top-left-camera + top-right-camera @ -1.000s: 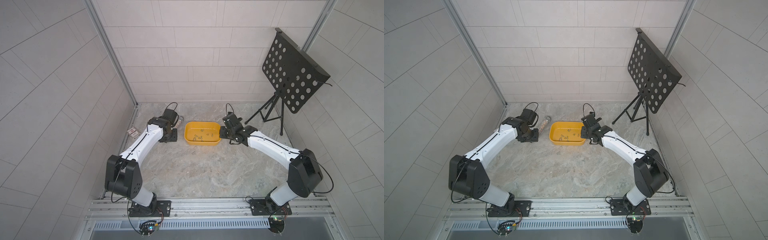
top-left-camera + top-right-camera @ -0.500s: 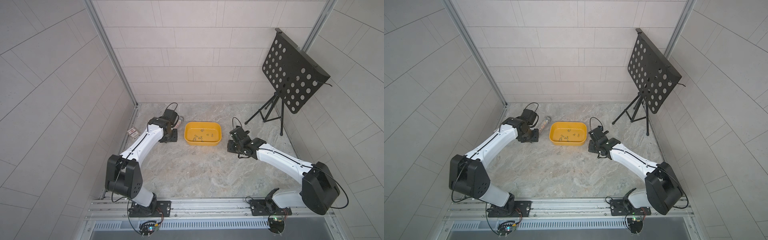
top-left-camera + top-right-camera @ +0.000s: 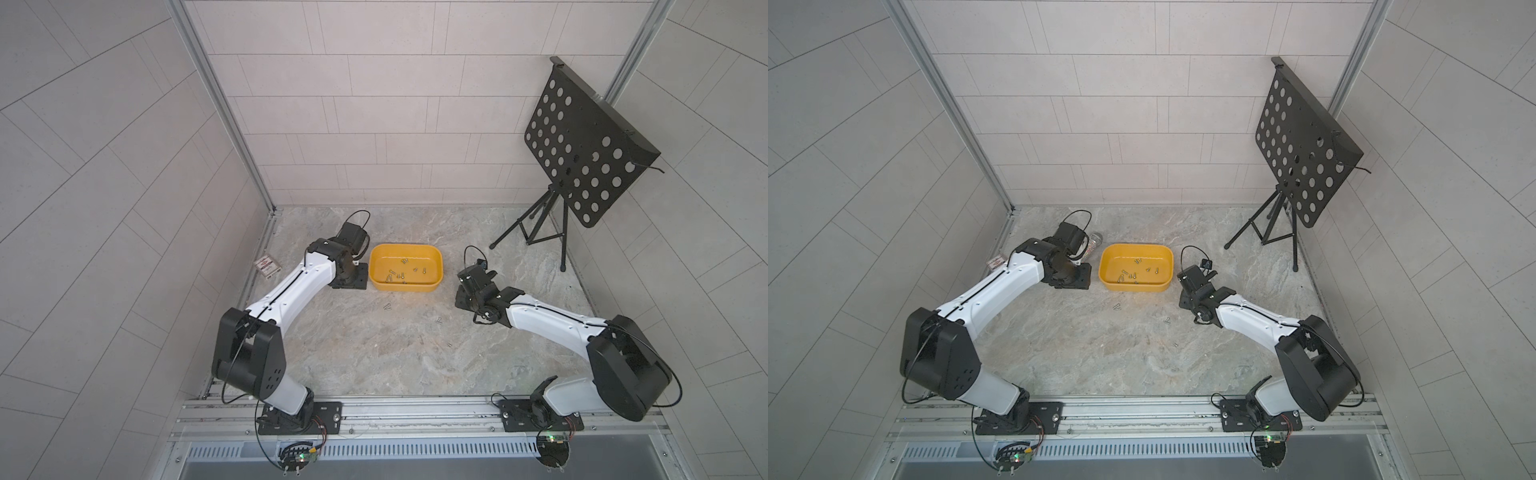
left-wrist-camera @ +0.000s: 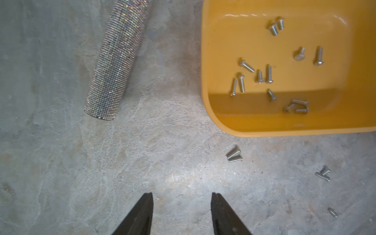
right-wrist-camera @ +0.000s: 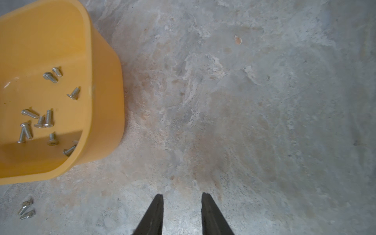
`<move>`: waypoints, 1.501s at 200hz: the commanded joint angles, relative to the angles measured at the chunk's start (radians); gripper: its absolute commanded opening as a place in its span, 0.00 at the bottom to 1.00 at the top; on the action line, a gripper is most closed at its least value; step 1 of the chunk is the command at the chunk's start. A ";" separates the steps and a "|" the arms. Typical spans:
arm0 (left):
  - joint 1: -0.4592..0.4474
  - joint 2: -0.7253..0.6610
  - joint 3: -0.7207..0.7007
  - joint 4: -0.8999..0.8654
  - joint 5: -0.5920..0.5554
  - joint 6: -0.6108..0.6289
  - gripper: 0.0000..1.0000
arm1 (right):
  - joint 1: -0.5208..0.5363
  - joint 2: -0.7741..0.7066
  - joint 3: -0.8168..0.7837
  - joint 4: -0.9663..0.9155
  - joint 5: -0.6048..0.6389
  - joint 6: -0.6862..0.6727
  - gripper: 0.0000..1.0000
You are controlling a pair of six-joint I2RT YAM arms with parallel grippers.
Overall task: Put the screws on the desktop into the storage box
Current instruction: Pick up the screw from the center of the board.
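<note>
In both top views I see the box point(image 3: 403, 287) on the counter point(image 3: 374, 361) holding about a dozen screws point(image 3: 401, 274); a few lie loose nearer the arm bases.

Left wrist: my left claw point(image 4: 181, 195) is half-wide and empty. Two touching screws point(image 4: 234, 155) lie ahead of it, along the box wall.

Right wrist: my right claw point(image 5: 182, 196) is narrowly parted and empty, with the box beside it.

Ahead of the left pincer point(image 4: 181, 196): smooth, slightly glossy plastic storage box point(image 4: 264, 130); bright metal screws point(image 4: 233, 153); matt, stone-patterned table point(image 4: 162, 142); glittering, finely beaded tube point(image 4: 114, 67).
</note>
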 commanded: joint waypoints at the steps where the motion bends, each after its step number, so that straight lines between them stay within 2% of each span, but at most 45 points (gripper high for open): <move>1: -0.048 -0.009 -0.032 0.002 -0.017 -0.004 0.54 | -0.002 0.015 -0.011 0.063 0.032 0.018 0.37; 41: -0.145 -0.004 -0.094 0.092 -0.054 -0.089 0.55 | -0.016 -0.012 -0.048 0.088 0.033 0.039 0.37; 81: -0.215 0.069 -0.101 0.154 -0.113 -0.145 0.55 | -0.038 -0.028 -0.079 0.123 0.001 0.043 0.38; 127: -0.256 0.143 -0.090 0.216 -0.147 -0.167 0.48 | -0.051 -0.035 -0.099 0.149 -0.026 0.047 0.38; 300: -0.279 0.283 -0.103 0.314 -0.132 -0.179 0.44 | -0.062 -0.021 -0.105 0.170 -0.058 0.049 0.38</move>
